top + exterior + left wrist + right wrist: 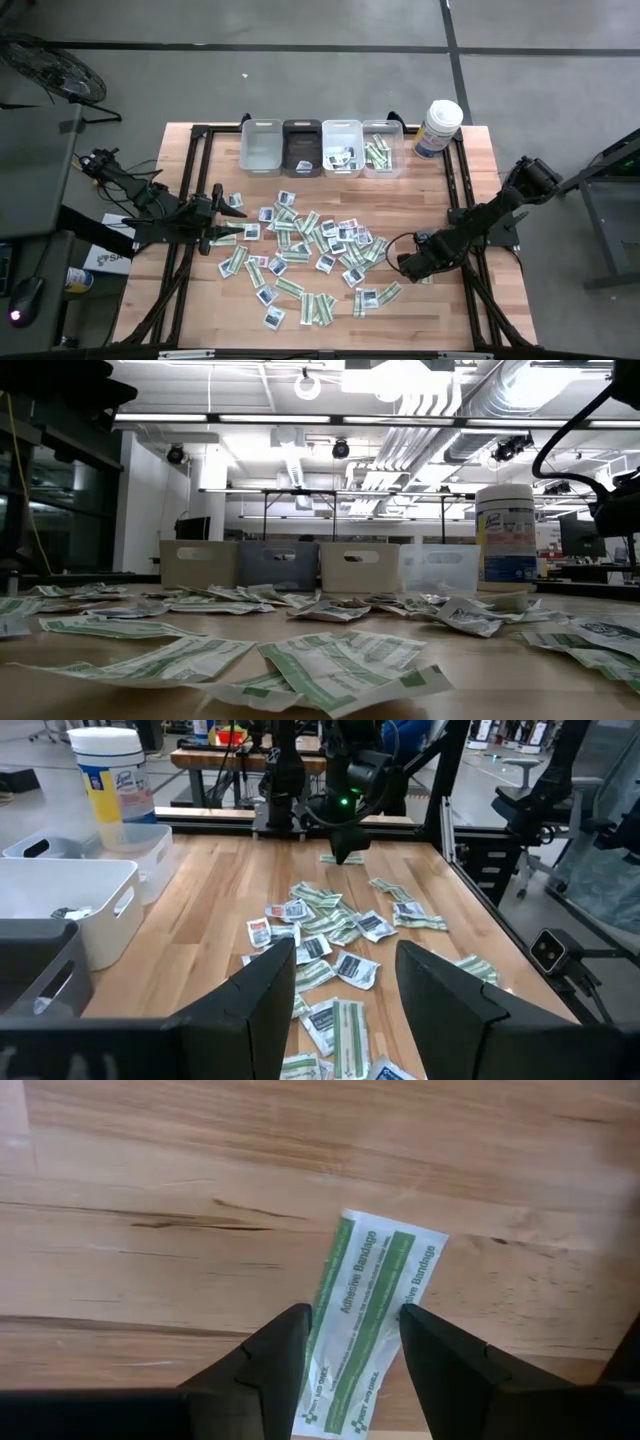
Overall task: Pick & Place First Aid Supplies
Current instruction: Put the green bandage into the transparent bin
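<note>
The worktop [200,300] is pale wood with a visible grain. Scattered packets [310,250] are white with green stripes or white with dark-blue marks; the one in the right wrist view, an adhesive bandage packet [370,1325], is white with two green bands and green lettering. The bins [322,147] run light grey, dark grey, white and clear. The canister [438,128] is white with a blue label. The fingers [275,1365] are black.

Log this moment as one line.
right gripper: low over wooden table, fingers straddling green-and-white adhesive bandage packet | left gripper: open, empty, above scattered packets
</note>
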You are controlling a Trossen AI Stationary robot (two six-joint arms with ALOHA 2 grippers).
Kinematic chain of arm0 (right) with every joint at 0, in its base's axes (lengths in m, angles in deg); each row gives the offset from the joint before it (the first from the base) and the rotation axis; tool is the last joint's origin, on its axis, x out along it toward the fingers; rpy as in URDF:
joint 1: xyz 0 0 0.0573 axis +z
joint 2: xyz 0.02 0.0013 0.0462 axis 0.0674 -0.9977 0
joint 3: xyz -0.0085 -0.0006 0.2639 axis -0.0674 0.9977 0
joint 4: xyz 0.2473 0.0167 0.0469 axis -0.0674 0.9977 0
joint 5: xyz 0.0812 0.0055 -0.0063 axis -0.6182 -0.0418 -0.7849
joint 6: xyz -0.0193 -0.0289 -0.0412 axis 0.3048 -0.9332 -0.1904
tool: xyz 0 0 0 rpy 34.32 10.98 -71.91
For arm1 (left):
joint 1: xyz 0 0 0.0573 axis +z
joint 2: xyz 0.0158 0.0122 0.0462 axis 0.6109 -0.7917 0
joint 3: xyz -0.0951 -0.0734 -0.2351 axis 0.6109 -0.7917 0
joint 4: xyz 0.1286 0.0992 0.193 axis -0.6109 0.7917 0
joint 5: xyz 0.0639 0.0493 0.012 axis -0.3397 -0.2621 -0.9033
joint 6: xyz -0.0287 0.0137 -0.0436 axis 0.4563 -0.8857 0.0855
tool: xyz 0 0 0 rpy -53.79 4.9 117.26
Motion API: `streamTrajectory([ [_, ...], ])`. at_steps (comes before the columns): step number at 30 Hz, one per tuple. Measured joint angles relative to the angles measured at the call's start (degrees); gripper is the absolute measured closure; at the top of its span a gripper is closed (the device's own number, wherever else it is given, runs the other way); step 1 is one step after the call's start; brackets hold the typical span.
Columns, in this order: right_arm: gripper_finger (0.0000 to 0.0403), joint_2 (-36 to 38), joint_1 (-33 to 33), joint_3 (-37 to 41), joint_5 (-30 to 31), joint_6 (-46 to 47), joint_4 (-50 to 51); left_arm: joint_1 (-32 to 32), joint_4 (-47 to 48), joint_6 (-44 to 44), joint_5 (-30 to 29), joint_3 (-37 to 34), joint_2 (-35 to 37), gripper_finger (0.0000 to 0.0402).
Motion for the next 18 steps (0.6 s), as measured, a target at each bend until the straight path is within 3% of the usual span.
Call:
streamTrajectory([
  [8, 0.0249, -0.1, 0.0, 0.1, 0.0, 0.9, -0.3, 0.0, 0.2, 0.0, -0.2, 0.0, 0.0, 0.023],
  [18, 0.0312, -0.1, 0.0, 0.1, 0.0, 1.2, -1.3, 0.0, 1.2, 0.0, -0.2, 0.0, 0.0, 0.023],
])
